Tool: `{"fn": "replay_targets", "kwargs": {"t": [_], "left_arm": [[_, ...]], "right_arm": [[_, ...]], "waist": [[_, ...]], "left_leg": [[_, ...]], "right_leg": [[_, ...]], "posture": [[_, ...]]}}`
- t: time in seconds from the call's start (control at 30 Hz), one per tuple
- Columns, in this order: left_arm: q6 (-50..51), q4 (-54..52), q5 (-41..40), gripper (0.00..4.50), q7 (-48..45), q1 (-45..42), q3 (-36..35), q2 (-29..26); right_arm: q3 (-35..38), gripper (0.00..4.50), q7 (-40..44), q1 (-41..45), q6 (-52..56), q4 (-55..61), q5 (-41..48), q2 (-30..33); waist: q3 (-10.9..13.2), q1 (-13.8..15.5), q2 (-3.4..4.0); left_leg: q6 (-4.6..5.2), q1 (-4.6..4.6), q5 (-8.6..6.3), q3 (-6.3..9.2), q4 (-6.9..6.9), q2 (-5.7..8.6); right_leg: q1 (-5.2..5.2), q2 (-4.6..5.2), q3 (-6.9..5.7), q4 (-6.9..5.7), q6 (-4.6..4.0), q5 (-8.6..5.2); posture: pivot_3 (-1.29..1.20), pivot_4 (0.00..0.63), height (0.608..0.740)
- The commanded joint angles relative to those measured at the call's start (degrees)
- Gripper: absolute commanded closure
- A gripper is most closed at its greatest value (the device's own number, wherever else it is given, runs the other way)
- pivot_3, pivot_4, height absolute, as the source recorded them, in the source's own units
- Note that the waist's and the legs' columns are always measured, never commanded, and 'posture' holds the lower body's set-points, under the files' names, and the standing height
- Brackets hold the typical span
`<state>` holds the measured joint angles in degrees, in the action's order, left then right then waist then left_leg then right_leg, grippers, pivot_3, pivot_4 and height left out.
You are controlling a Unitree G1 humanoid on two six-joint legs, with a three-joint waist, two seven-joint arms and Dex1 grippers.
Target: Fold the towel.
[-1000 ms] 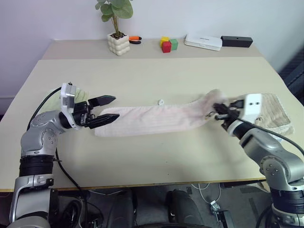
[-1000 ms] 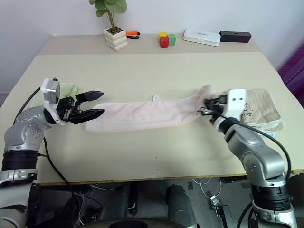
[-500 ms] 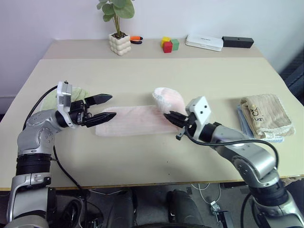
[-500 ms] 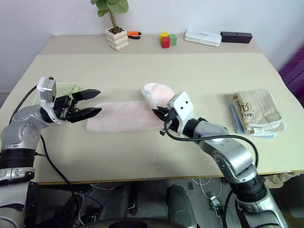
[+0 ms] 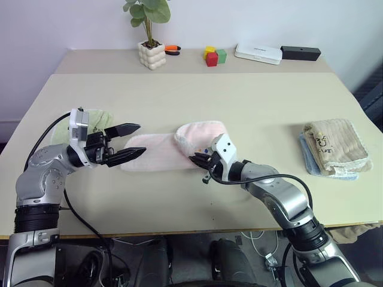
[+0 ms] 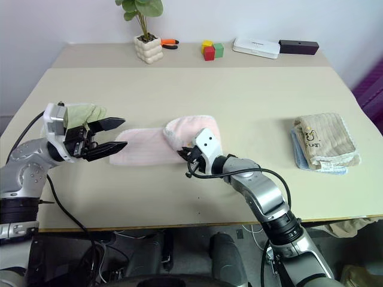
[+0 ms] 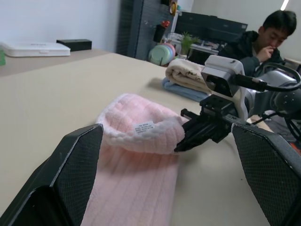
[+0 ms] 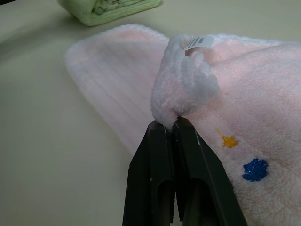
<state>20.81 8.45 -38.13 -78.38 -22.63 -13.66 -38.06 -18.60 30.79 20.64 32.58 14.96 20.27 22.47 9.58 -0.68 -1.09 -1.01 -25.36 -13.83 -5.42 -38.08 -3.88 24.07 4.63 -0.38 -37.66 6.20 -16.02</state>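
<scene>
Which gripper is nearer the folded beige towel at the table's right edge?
Right. The right gripper, shut on the pink towel mid-table, is well short of the beige towel. The left gripper, open, hovers at the pink towel's far end, farther away.

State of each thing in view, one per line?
towel: half folded, right end doubled over leftward, pinched by right gripper
right gripper: shut on towel edge
left gripper: open, at towel's left end
beige towel: folded, on blue cloth
green towel: folded

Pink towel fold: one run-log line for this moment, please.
phase: mid-fold | right gripper: shut on pink towel end, over its middle | left gripper: open, at other end | towel partly doubled
</scene>
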Motion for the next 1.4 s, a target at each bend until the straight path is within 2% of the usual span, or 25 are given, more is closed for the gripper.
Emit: {"fn": "replay_targets", "kwargs": {"t": [0.03,0.2,0.23,0.3,0.53,0.57,0.63,0.73,0.8,0.9,1.0,1.1,1.2,1.4], "left_arm": [[-0.32,-1.83,-1.18,0.0,0.33,-0.22,-1.12,-0.26],[-0.37,-1.48,-0.99,0.0,0.25,-0.57,-0.81,-0.2],[-0.41,-1.35,-0.9,0.0,0.19,-0.69,-0.69,-0.19],[-0.31,-1.09,-0.79,0.0,0.05,-1.0,-0.42,-0.18],[-0.29,-0.44,-0.53,0.0,-0.3,-1.71,-0.01,-0.2],[-0.28,-0.41,-0.55,0.0,-0.33,-1.78,0.02,-0.19],[-0.35,-0.06,-0.54,0.0,-0.42,-2.08,0.15,-0.18],[-0.68,0.5,-0.4,0.0,-0.4,-2.45,0.46,0.05],[-0.85,0.72,-0.3,0.0,-0.23,-2.66,0.69,0.36],[-0.9,0.49,-0.24,0.0,0.17,-2.58,0.84,0.97],[-0.66,-0.75,-0.47,0.0,0.74,-1.67,0.65,1.28],[-0.27,-1.92,-0.82,0.0,1.33,-0.62,0.16,1.05],[0.25,-3.0,-1.28,0.0,1.9,0.41,-0.41,0.68],[0.62,-4.7,-1.69,0.0,2.86,1.79,-0.72,0.41]], "right_arm": [[-1.0,4.43,0.06,0.79,-1.46,-0.29,-3.18,-0.84],[-1.03,4.43,0.94,0.87,-1.03,-0.95,-4.11,-2.32],[-0.74,4.21,0.68,0.73,-0.74,-1.01,-3.89,-3.14],[-1.35,3.58,1.16,0.29,-0.51,-0.52,-4.07,-3.74],[-0.92,0.29,3.03,0.31,-0.68,0.52,-5.4,-2.4],[-0.82,0.02,4.82,0.28,-0.94,1.87,-4.93,-1.28],[3.37,0.02,8.04,1.24,0.0,5.32,0.61,-0.81],[13.92,0.02,4.4,5.74,0.77,3.48,9.27,-6.14],[17.3,0.02,1.78,7.97,1.01,0.24,10.44,-8.5],[18.14,1.25,-3.07,10.24,-3.95,-8.04,4.34,-10.28],[17.86,2.84,-5.26,9.22,-9.7,-16.04,0.81,-12.65],[14.39,4.39,-4.5,7.3,-13.93,-20.31,-3.54,-13.09],[13.91,4.46,-5.24,6.89,-15.13,-22.54,-4.48,-14.78],[11.04,4.46,-8.48,6.78,-23.09,-34.13,-14.55,-12.97]], "waist": [[0.0,-0.02,0.0],[0.0,-0.05,0.0],[0.0,-0.04,0.0],[0.0,-0.05,0.0],[0.0,-0.01,0.0],[0.0,0.0,0.0],[0.0,0.02,0.0],[0.0,-0.11,0.0],[0.0,-0.08,0.0],[-0.02,-0.01,-0.02],[-0.01,-0.04,-0.02],[0.0,-0.23,0.0],[0.01,-0.52,0.01],[-0.01,-0.21,-0.01]], "left_leg": [[0.0,0.0,0.0,0.0,0.0,0.0],[0.0,0.0,0.0,-0.01,0.0,0.0],[0.0,0.0,0.0,-0.01,0.0,0.0],[0.0,0.0,0.0,0.0,0.0,0.0],[0.0,0.0,0.0,-0.01,0.0,0.0],[0.0,0.0,0.0,-0.01,0.0,0.0],[0.0,0.0,0.0,-0.01,0.0,0.01],[-0.01,0.01,0.0,0.0,0.0,-0.01],[-0.03,0.03,0.02,0.0,0.0,-0.01],[-0.03,0.04,0.01,-0.01,0.01,-0.01],[-0.03,0.02,0.01,-0.03,0.0,0.01],[-0.03,0.0,0.02,-0.04,0.01,0.01],[-0.03,0.0,0.02,-0.05,0.03,0.0],[-0.04,0.02,0.02,-0.08,0.02,0.01]], "right_leg": [[0.0,0.0,0.0,0.0,0.0,0.0],[0.0,0.0,0.0,0.0,0.0,0.0],[0.0,0.0,0.0,0.0,0.0,0.0],[0.0,0.0,0.0,0.0,0.0,0.0],[0.0,0.0,0.0,0.0,0.0,0.0],[0.0,0.0,0.0,0.0,0.0,0.0],[0.0,0.0,0.0,0.0,0.0,0.0],[0.0,-0.02,0.0,-0.03,0.01,0.01],[0.01,-0.02,0.0,-0.11,0.01,0.01],[0.01,-0.02,0.0,-0.1,0.0,0.0],[0.01,0.0,0.0,-0.09,0.0,0.0],[0.05,0.0,0.01,-0.1,0.01,0.0],[0.09,0.0,0.03,-0.12,0.01,0.0],[0.08,0.03,0.03,-0.17,0.01,0.0]], "posture": [[0.0,0.15,0.735],[0.0,0.15,0.735],[0.0,0.15,0.735],[0.0,0.15,0.735],[0.0,0.15,0.735],[0.0,0.15,0.735],[0.0,0.15,0.735],[0.0,0.15,0.735],[0.0,0.15,0.735],[0.0,0.15,0.735],[0.0,0.15,0.735],[0.0,0.15,0.735],[0.0,0.15,0.735],[0.0,0.15,0.735]]}}
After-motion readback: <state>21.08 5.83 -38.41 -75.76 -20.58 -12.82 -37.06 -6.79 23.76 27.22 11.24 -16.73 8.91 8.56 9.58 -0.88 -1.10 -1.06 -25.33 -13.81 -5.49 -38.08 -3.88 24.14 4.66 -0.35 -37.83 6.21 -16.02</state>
